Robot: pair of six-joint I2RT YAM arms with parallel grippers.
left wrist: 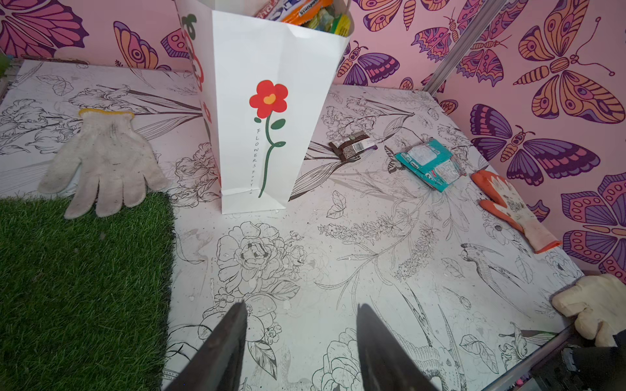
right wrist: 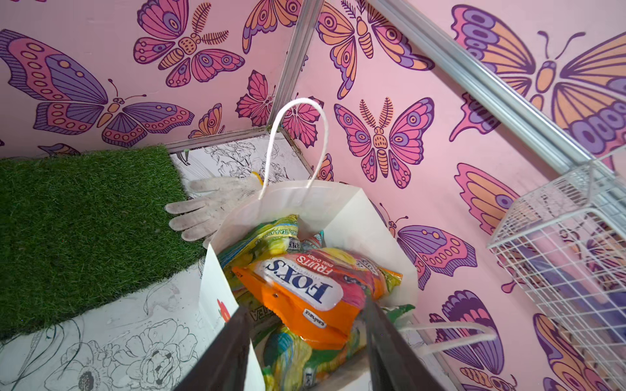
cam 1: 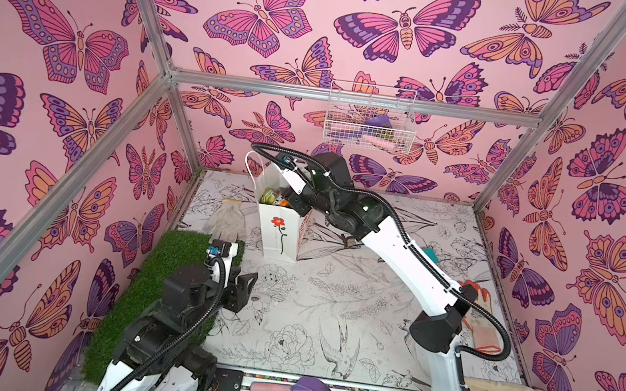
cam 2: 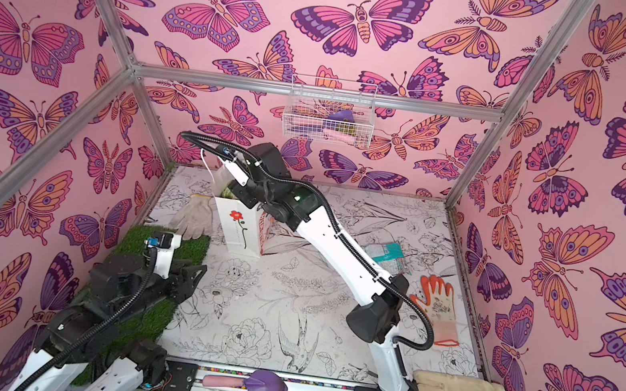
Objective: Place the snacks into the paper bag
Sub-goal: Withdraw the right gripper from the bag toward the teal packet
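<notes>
An orange crinkly FOX'S packet [right wrist: 298, 291] fills the mouth of the tall white paper bag [right wrist: 338, 210]; I've open flower-printed tabletop [left wrist: 338, 277] before my left gripper [left wrist: 302, 304].

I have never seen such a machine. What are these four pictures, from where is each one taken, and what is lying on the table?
It is a robot with two arms at a table. Two pictures look down on the whole scene; the other two come from a camera on each wrist. The left arm's fingers are open and empty. The right arm's fingers are open over the paper bag, where an orange candy bag lies on other snacks. On the table lie a brown bar, teal packets, a white glove, an orange glove and a grass mat.
</notes>
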